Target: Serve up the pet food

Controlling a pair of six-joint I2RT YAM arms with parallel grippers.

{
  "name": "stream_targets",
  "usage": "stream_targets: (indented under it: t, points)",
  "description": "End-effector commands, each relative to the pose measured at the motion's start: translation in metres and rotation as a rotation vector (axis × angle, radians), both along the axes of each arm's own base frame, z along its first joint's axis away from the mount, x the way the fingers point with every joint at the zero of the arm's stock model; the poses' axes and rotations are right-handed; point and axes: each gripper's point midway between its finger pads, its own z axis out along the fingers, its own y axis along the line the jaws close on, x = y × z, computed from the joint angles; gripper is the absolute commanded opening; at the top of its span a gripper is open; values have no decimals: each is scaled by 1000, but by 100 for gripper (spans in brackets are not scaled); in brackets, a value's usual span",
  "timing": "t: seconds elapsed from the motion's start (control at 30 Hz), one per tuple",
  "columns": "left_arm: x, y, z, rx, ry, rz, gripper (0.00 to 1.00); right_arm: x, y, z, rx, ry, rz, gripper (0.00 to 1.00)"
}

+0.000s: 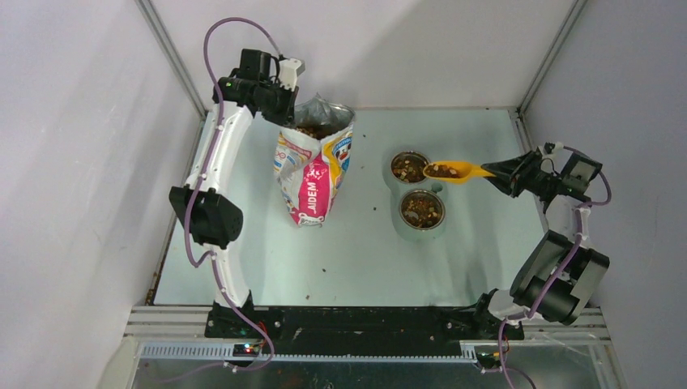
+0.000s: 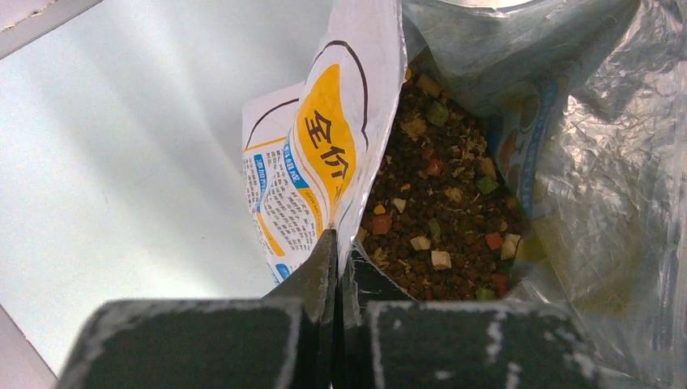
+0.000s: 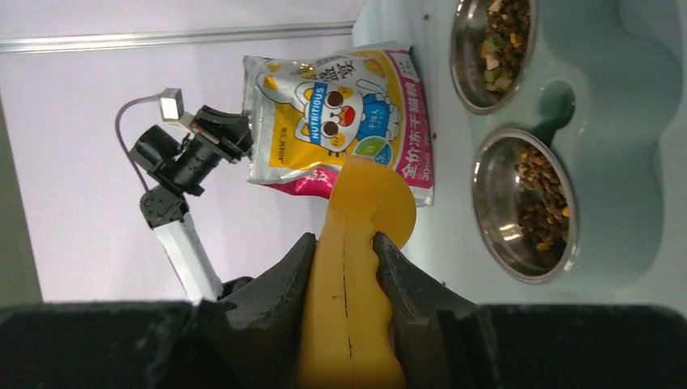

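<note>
The printed bag [image 1: 312,170] stands upright and open at the back left. My left gripper [image 1: 285,101] [image 2: 341,241] is shut on the bag's [image 2: 324,138] top edge. Pet food [image 2: 437,211] fills the inside of the bag. My right gripper [image 1: 492,172] [image 3: 343,238] is shut on the handle of the yellow scoop [image 1: 455,170] [image 3: 360,207]. The scoop carries pet food [image 1: 442,170], and its bowl end hangs by the right rim of the far steel bowl [image 1: 409,166]. The far steel bowl and the near one [image 1: 422,209] both hold pet food.
Both steel bowls [image 3: 496,49] [image 3: 526,207] sit in a pale green feeder [image 3: 616,121]. A few stray pellets [image 1: 322,268] lie on the table in front of the bag. Walls enclose the table on the left, back and right.
</note>
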Motion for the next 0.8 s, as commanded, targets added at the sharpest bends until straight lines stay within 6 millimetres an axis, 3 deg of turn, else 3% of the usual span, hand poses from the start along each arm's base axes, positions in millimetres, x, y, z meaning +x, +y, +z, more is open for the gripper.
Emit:
stream_targets:
  t: [0.0,0.43,0.77]
  points:
    - [19,-6,92,-112,-316,-18,0,-21,6,-10,-114,-55,39,0]
    - [17,-2,88,-152,-308,-10,0,-41,-12,-69,-460,76,-1,0]
    - [16,-1,82,-164,-289,-1,0,-34,-3,-71,-697,51,84,0]
